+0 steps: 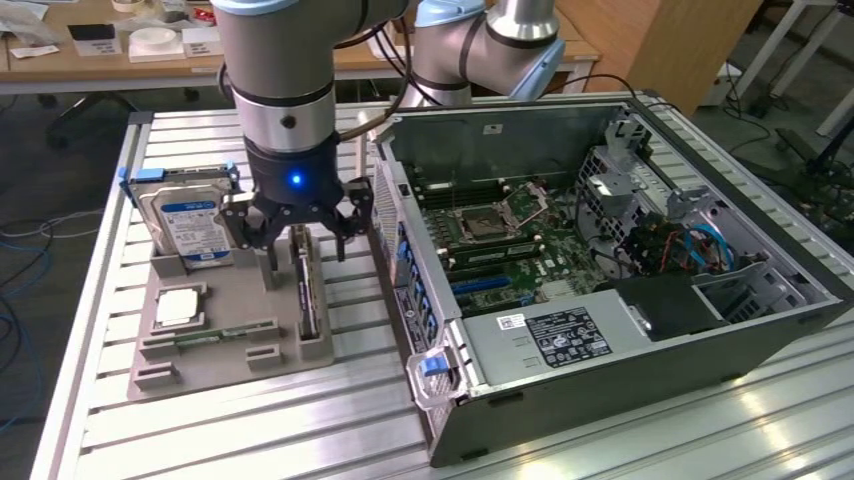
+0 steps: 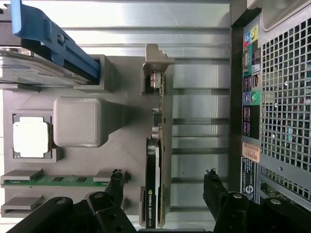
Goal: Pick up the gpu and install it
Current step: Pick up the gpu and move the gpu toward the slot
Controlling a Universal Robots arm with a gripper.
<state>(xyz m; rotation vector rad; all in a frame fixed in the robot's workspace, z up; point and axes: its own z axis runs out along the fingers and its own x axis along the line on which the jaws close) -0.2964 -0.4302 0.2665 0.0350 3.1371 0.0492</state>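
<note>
one hand (image 1: 306,246), fingers spread wide, over one upright gpu (image 1: 307,300).

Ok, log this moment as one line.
end effector: open, straddling gpu | gpu: on edge in gray tray | contact: none

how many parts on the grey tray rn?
4: hard drive upright at the far end; CPU lying flat; RAM stick near the front; gpu on edge, under the gripper. None look hidden.

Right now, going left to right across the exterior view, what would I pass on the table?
hard drive → gpu → motherboard → blue cables
</note>
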